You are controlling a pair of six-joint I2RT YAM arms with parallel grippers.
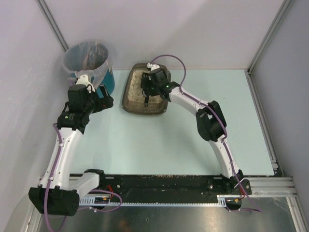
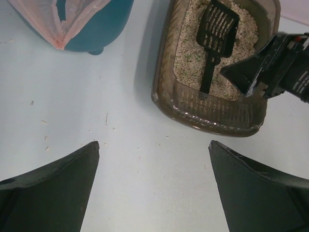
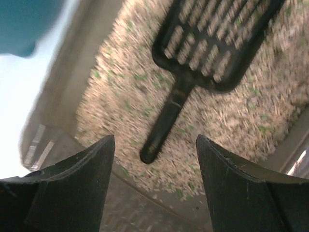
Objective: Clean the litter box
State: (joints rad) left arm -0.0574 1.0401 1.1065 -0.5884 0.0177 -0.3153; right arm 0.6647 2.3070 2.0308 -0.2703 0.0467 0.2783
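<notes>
Beneath right jaws, on desk [image 1: 183, 135]: litter box [image 2: 212, 121]. Teal lined bin [image 1: 89, 63] ahead-left of left jaws. Black slotted scoop [image 3: 181, 92] lies on litter between right jaws, ungrasped. Both jaws wide, empty. Scooping seemingly all left.

Scoop [image 2: 216, 29] lies on granules [image 2: 188, 53] in litter box [image 1: 145, 110]; bin [image 1: 107, 83] stands on table [image 1: 169, 145], at box's 10 o'clock.

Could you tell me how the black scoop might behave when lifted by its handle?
The scoop looks like rigid moulded plastic, so probably stiff. Its slotted head suggests it is light and sheds granules. The thin handle may pivot in a grip.
</notes>
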